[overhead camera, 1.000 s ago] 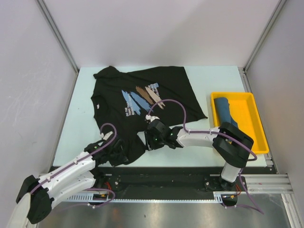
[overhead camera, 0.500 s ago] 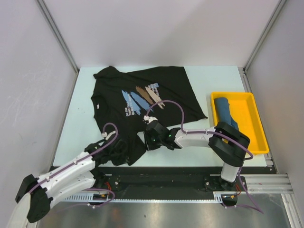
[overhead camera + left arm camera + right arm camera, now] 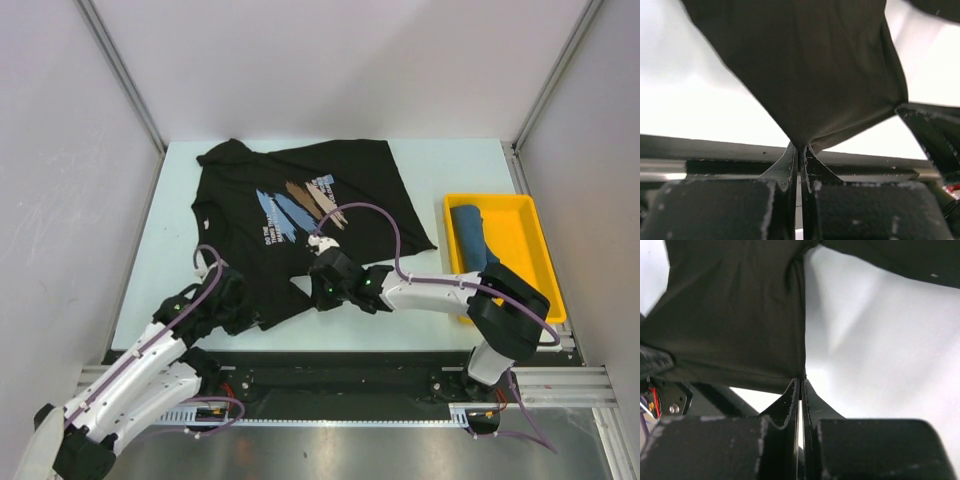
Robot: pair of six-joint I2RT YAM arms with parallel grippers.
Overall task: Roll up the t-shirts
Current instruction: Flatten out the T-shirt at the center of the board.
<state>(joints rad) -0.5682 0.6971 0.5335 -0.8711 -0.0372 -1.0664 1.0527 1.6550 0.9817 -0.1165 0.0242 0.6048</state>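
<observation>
A black t-shirt [image 3: 300, 205] with a blue, brown and white print lies spread on the white table, its near edge lifted. My left gripper [image 3: 238, 303] is shut on the near left corner of that hem; the black cloth [image 3: 805, 65] fans out from its pinched tips [image 3: 801, 148]. My right gripper [image 3: 322, 283] is shut on the near right corner, and the black cloth [image 3: 735, 315] hangs from its tips [image 3: 801, 381]. A dark teal-blue t-shirt [image 3: 473, 238] lies rolled in the yellow tray.
The yellow tray [image 3: 520, 265] stands at the table's right side. A bare white table surface [image 3: 170, 240] borders the shirt on the left. Grey walls close in the left, back and right. A black rail [image 3: 350, 365] runs along the near edge.
Both grippers have closed on the black shirt's near hem and lifted it. The left arm rose and moved slightly forward; the right gripper moved slightly away from the near edge.
</observation>
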